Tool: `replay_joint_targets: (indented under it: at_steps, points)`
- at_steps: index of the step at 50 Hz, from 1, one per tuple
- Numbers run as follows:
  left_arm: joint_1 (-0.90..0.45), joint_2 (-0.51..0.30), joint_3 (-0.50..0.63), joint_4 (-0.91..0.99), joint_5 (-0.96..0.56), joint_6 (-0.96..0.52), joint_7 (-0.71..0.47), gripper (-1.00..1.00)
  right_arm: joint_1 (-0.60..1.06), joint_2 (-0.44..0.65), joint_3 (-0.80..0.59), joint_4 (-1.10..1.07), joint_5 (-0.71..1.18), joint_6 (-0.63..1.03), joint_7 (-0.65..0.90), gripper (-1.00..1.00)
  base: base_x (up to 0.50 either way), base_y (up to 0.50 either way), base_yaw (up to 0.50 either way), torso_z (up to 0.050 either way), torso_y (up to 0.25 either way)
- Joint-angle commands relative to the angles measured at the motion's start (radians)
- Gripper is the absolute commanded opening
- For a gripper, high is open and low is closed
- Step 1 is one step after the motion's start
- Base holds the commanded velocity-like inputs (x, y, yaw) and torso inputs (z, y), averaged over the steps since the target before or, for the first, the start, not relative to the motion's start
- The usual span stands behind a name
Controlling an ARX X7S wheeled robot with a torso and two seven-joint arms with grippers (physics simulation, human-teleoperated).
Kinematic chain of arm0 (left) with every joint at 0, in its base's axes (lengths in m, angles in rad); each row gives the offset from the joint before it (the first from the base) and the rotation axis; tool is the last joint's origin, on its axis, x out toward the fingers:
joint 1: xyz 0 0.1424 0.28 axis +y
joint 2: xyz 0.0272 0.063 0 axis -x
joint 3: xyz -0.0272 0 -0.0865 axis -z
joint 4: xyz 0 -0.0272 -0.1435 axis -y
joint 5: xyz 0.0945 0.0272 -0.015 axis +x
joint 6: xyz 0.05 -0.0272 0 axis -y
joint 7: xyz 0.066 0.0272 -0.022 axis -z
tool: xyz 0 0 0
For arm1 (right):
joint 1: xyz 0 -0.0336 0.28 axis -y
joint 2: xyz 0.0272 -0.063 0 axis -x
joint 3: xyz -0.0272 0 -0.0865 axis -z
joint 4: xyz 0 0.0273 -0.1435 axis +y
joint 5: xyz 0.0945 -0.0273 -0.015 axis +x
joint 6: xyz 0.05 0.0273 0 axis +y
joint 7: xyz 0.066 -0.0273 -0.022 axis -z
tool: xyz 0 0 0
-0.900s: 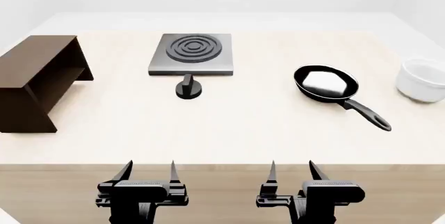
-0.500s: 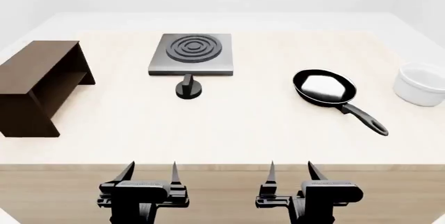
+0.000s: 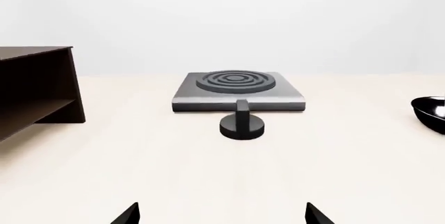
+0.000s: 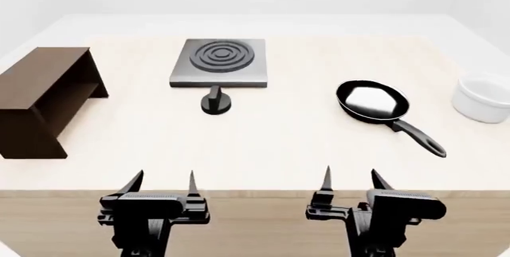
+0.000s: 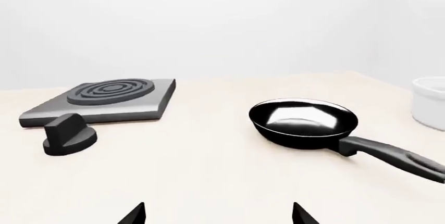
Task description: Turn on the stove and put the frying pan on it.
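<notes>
The dark-grey stove (image 4: 219, 61) with its ring burner lies at the table's far middle; its black round knob (image 4: 216, 102) sits just in front of it. Both show in the left wrist view, stove (image 3: 238, 91) and knob (image 3: 242, 124), and in the right wrist view, stove (image 5: 104, 100) and knob (image 5: 68, 134). The black frying pan (image 4: 371, 101) lies right of centre, handle pointing to the near right; it also shows in the right wrist view (image 5: 303, 122). My left gripper (image 4: 165, 183) and right gripper (image 4: 350, 179) are open and empty at the table's near edge.
A brown wooden shelf (image 4: 44, 98) stands at the left, also in the left wrist view (image 3: 35, 88). A white bowl (image 4: 483, 97) sits at the far right, beyond the pan. The light wooden table (image 4: 263, 143) ends just under my grippers.
Both grippers have risen a little and spread apart, the left one leftward and the right one rightward. The view has not shifted. Nothing on the table has moved.
</notes>
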Motion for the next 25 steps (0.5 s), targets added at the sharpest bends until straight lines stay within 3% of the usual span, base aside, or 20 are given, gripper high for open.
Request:
replay_joint_targets:
  at_steps: [1,25]
  points:
    - [0.001,-0.026,-0.007,0.116,-0.027,-0.058,-0.019,1.0,-0.019,0.017,0.015,-0.11,0.061,0.03,0.007,1.0,0.5,0.0,0.0,0.0,0.0]
    - [0.007,-0.043,0.01,0.091,-0.053,-0.04,-0.034,1.0,-0.025,0.045,0.007,-0.103,0.094,0.005,0.026,1.0,0.5,0.0,0.0,0.0,0.0]
